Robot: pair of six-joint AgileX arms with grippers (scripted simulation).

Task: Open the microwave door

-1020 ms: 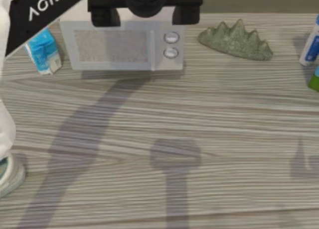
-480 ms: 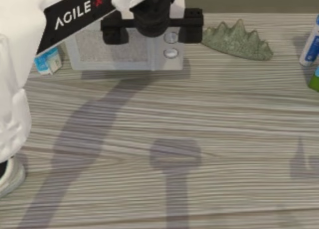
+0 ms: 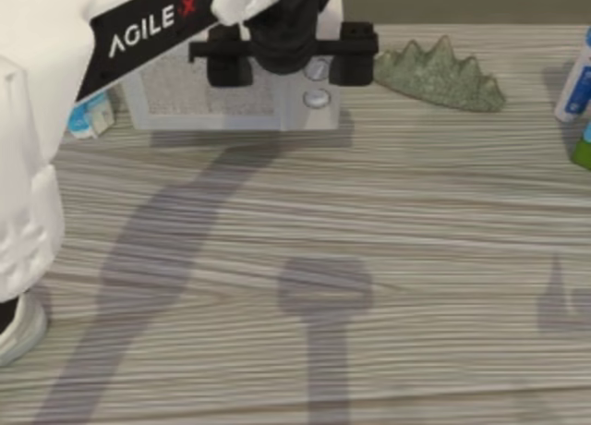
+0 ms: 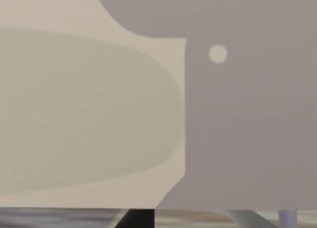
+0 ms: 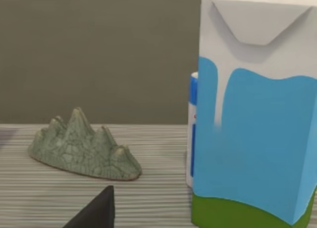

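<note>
Left hand [image 3: 283, 63] is up at the far left of the table [image 3: 388, 259], hanging right over the front of the microwave [image 3: 325, 111], its two black fingers spread wide apart. The microwave door [image 3: 185, 97] looks shut, flat against the oven, its speckled window half covered by the arm.

To do this well, I'd say a fingertip needs to catch the door's free edge beside the knobs [image 3: 317, 99], then sweep out along the hinge's arc rather than pull straight.

The left wrist view is too close: pale panels, no clear edge. Right arm isn't visible from above; its camera faces a blue-and-white carton [image 5: 255, 114] and a green rock ornament [image 5: 84, 146], and I can't tell whether that hand is open.
</note>
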